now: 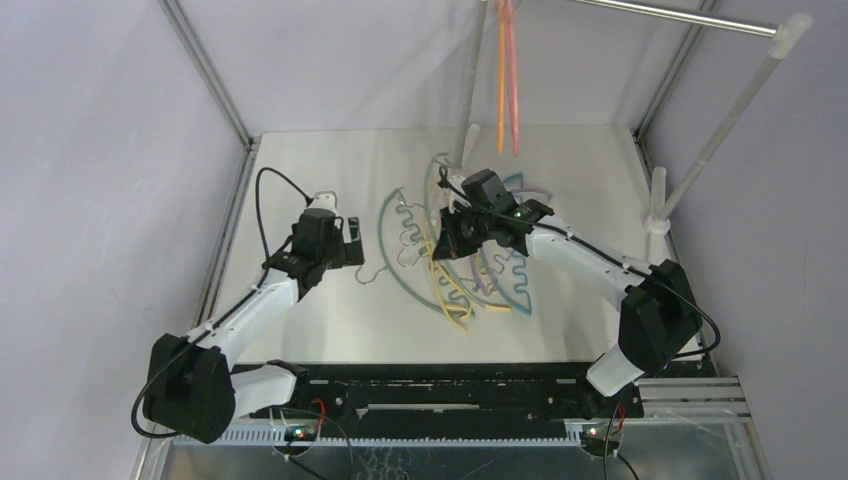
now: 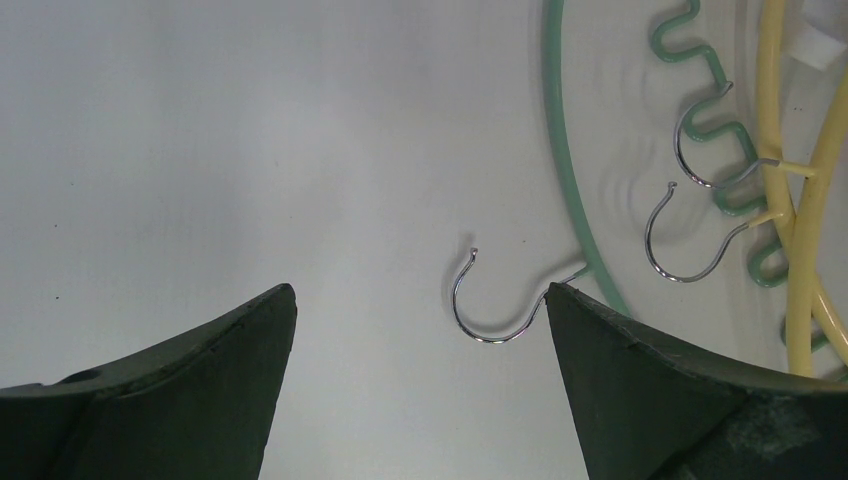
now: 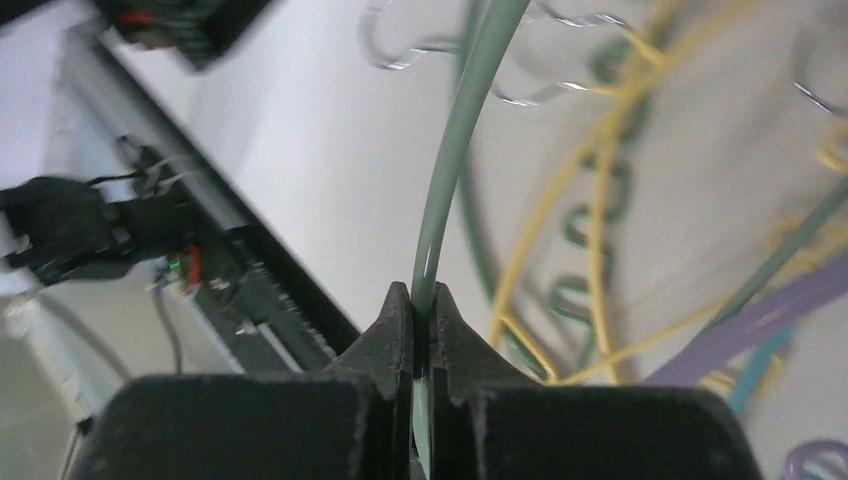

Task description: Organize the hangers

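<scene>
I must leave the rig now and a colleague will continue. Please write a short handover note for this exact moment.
Left hand: open, holds nothing, low over the table near a hanger hook.
Right hand: shut on a green hanger at the pile.
Done: orange hanger and pink hanger hang on the rail.
Left: the green, yellow, purple and blue ones in the pile are not yet hung.
</scene>
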`<action>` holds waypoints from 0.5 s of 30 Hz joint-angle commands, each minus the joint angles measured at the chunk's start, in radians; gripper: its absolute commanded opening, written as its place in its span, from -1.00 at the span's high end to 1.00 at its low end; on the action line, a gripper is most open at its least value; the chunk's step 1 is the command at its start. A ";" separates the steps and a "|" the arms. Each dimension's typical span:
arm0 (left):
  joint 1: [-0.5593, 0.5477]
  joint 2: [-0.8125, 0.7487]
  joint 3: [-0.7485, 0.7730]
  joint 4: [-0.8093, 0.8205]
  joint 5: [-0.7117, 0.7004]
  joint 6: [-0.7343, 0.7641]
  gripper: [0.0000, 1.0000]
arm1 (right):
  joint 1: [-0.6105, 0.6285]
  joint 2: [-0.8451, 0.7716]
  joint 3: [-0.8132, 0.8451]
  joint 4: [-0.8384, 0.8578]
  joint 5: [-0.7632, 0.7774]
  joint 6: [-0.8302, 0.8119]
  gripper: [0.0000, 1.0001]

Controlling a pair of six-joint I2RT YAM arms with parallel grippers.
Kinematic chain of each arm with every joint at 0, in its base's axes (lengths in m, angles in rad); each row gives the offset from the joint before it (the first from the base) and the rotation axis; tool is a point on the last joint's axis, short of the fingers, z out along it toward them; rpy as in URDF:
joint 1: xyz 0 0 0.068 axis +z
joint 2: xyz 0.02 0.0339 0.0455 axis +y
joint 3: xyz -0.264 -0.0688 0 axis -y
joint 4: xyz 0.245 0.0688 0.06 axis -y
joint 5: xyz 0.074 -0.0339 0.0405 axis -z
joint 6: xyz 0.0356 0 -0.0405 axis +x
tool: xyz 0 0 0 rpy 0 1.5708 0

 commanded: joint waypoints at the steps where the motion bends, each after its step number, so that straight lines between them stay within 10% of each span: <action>1: 0.005 0.004 0.043 0.025 -0.004 -0.010 -0.99 | 0.028 -0.023 0.110 -0.016 -0.228 -0.078 1.00; 15: 0.006 -0.064 -0.019 0.020 -0.029 -0.018 -0.99 | 0.018 0.062 0.244 -0.011 -0.710 -0.075 1.00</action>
